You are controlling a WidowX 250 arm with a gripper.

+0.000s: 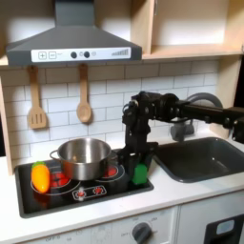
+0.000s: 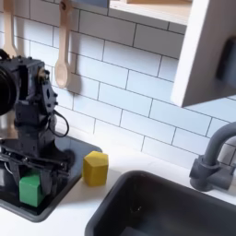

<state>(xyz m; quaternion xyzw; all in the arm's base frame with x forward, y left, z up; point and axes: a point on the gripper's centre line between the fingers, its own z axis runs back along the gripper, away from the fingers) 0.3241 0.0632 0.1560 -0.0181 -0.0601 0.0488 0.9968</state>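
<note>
1. Table [image 1: 191,195] carries everything: the sink at the first exterior view's right, the stove at its left.
2. Sink [image 1: 200,157] is a dark basin sunk into the table, with a grey faucet [image 2: 214,159] behind it; the basin lies close beside the hand, on its right in the first exterior view.
3. Stove [image 1: 81,186] is a flat black plate with red burner rings, so whatever stands on it sits level and steady.
4. Arm [image 1: 186,110] reaches in from the first exterior view's right, passes over the sink and bends down at the stove's right edge.
5. Pot [image 1: 83,157] stands upright on the stove, a shiny steel one, near the hand on the first exterior view's left; it leaves little room on that side.
6. Hand [image 2: 32,171] hangs straight down over the stove's corner, its fingers about half open to either side of the green block and, in my judgement, not yet pressing on it.
7. Spoon [image 1: 84,100] and spatula [image 1: 36,105] hang on the tiled wall, above and clear of the work.
8. Orange thing [image 1: 40,176] stands at the stove's far left edge in the first exterior view, well apart.
9. Yellow block [image 2: 95,168] rests on the table just beside the stove, between hand and sink.
10. Green block [image 2: 30,189] stands on the stove's corner, between the open fingers.
</note>
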